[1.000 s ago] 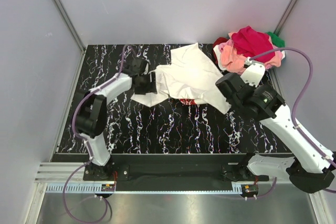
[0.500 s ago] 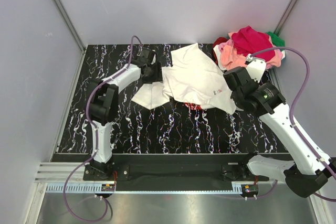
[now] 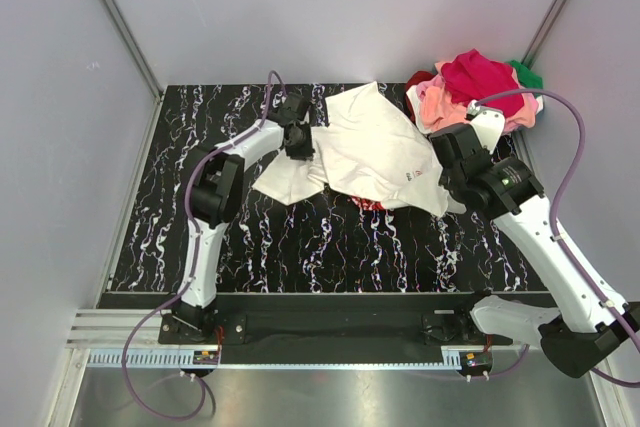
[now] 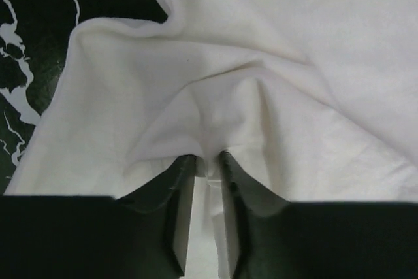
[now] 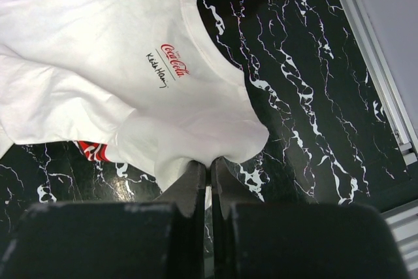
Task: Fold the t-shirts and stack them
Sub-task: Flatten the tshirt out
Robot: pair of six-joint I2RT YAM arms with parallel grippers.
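A white t-shirt (image 3: 375,152) lies crumpled on the black marbled table (image 3: 330,237), its small red label (image 5: 175,62) facing up and a bit of red print (image 3: 368,202) peeking out beneath. My left gripper (image 3: 300,139) is at its left edge, and the left wrist view shows the gripper (image 4: 209,160) pinching a fold of the white cloth (image 4: 228,63). At the shirt's right corner my right gripper (image 3: 443,175) is shut, and in the right wrist view it (image 5: 210,164) clamps the white hem (image 5: 196,142). More t-shirts, pink, magenta, dark red and green, sit in a pile (image 3: 470,92) at the back right.
Grey walls close in the table on the left, back and right. A metal rail (image 5: 382,83) runs along the table's right edge. The arms' bases stand at the near edge (image 3: 330,322).
The left gripper has travelled toward the back and right along the shirt's left side and closed on a fold of cloth. The right gripper has drawn slightly back, still holding the hem.
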